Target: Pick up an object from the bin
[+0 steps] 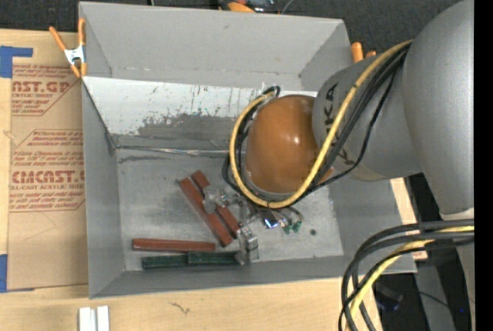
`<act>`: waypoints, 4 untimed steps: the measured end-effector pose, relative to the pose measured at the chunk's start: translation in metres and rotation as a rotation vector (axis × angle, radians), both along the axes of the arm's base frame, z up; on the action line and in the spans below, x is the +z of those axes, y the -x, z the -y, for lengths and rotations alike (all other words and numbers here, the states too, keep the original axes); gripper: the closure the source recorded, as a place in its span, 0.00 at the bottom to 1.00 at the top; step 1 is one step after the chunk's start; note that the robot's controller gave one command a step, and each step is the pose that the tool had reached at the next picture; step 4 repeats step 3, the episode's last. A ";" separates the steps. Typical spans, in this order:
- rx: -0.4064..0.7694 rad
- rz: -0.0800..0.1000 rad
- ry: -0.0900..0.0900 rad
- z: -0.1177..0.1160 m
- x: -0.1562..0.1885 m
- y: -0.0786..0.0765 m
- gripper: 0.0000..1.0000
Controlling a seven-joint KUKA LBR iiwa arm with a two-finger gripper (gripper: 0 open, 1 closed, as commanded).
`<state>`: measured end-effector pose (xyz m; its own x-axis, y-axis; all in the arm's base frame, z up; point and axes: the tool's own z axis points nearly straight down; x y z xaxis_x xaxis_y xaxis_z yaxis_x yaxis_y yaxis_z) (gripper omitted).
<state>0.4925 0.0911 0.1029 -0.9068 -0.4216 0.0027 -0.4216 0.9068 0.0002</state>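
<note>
Pincer [240, 228] low in bin [208, 37], at lower-right end of two slanted red-brown bars [202, 198] on mid-floor. Can't tell if pincer apart or together; orange wrist cover [281, 141] blocks my view. Bars flat, narrow, brick-coloured, side by side, seemingly touching. My read: that end sits clear of walls, so easiest approach. Long red-brown bar [171, 245] and dark green bar [189, 261] hug front wall, so look awkward to grasp.
</note>
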 end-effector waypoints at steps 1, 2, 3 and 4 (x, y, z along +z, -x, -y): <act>-0.096 0.005 -0.001 0.036 -0.027 -0.044 0.00; -0.094 0.005 -0.002 0.035 -0.026 -0.043 1.00; 0.087 0.011 -0.002 0.033 0.119 -0.028 1.00; 0.087 0.011 -0.002 0.033 0.119 -0.028 1.00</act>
